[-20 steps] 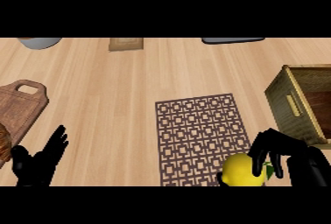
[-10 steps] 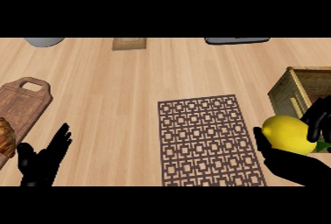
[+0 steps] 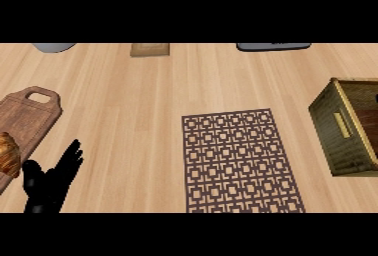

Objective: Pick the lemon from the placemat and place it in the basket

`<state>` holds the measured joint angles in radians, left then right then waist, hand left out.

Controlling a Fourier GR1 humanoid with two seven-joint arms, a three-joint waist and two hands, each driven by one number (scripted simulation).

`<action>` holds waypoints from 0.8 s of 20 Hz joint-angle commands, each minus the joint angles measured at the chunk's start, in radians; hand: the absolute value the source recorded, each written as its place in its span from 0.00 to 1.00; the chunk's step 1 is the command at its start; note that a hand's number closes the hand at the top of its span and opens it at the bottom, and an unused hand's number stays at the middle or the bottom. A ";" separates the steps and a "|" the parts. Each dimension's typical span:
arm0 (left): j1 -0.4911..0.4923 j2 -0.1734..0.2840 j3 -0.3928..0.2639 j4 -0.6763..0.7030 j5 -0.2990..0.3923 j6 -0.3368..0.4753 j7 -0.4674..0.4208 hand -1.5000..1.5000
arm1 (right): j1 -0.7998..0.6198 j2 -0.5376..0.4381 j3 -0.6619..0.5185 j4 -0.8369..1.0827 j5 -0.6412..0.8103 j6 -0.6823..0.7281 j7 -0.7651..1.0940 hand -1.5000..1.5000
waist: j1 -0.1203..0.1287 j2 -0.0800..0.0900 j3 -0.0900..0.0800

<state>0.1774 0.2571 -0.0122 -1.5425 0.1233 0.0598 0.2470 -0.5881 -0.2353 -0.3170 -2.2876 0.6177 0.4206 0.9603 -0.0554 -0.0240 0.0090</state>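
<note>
The left robot hand [image 3: 50,182] rests open at the lower edge; placemat [image 3: 240,161] lies bare, lemon and right robot hand unseen, basket [image 3: 347,131] contents hidden.

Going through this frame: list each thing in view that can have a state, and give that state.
placemat: flat on the counter, nothing on it.
basket: upright at the right edge, partly cut off; its inside is mostly out of view.
cutting board: flat at the left, a brown food item on its near end.
left hand: open, fingers up, resting at lower left.
right hand: not in view.
lemon: not in view.
</note>
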 commanded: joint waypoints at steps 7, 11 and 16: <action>0.007 -0.003 -0.019 0.060 0.005 -0.033 0.058 0.50 | -0.117 -0.335 -0.369 0.329 -0.340 0.171 -0.078 1.00 | 0.036 0.022 -0.008; 0.029 -0.031 -0.038 0.110 -0.028 -0.032 -0.028 0.50 | -0.144 -0.402 -0.422 0.444 -0.414 0.194 -0.067 1.00 | 0.045 0.022 -0.010; -0.004 -0.041 -0.033 0.100 -0.027 -0.018 0.005 0.50 | -0.080 -0.313 -0.487 0.512 -0.442 0.104 -0.129 1.00 | 0.054 0.026 -0.008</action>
<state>0.1423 0.2386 -0.0244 -1.5132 0.1061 0.0361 0.2048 -0.6798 -0.5565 -0.7511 -1.8590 0.2101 0.5545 0.8493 -0.0106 -0.0105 0.0105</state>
